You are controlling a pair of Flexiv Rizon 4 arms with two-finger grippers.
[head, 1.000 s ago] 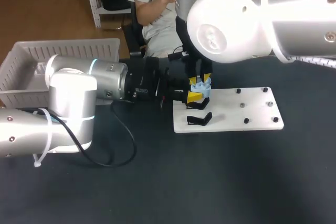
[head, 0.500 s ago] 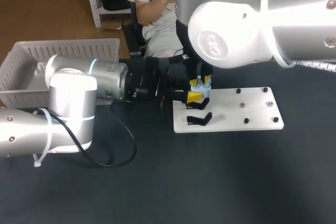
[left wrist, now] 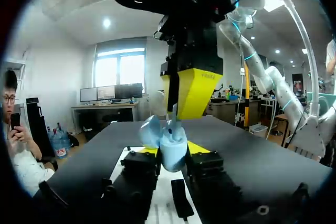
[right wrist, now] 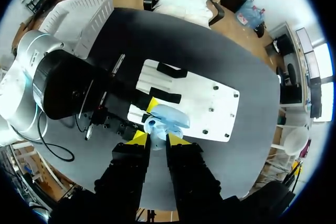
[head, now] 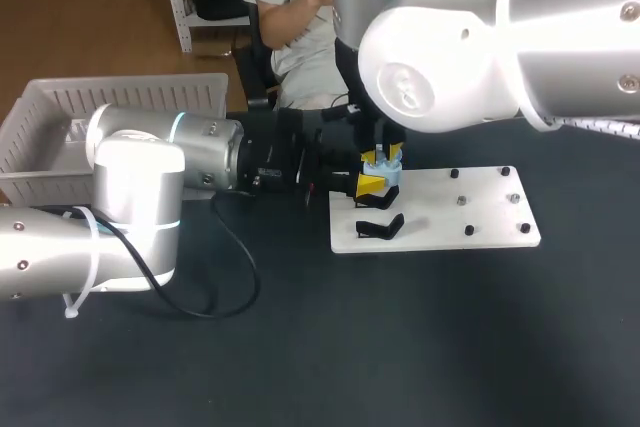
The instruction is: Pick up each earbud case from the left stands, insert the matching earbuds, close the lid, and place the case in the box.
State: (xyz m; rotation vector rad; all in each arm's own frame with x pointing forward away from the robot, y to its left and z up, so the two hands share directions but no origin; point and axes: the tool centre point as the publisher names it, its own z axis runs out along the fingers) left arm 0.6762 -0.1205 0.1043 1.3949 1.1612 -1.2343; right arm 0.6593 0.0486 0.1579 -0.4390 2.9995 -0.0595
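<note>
over the white board [head: 485, 222], left hand [left wrist: 173, 149] pinching open blue earbud case [right wrist: 167, 115], right hand [right wrist: 156, 138] pinching earbud [left wrist: 174, 114] above it

The left arm [head: 130, 182] and right arm [head: 460, 37] are fat, rounded white-and-silver tubes, each with a glowing cyan ring. A black cable [head: 238, 265] loops off the left arm, a white zip tie [head: 92, 247] round its silver link. The left claw [left wrist: 172, 153] and right claw [right wrist: 157, 139] are black, yellow-tipped.

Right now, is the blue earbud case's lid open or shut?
Open: the lid is swung off to one side of the case, not covering it.
</note>
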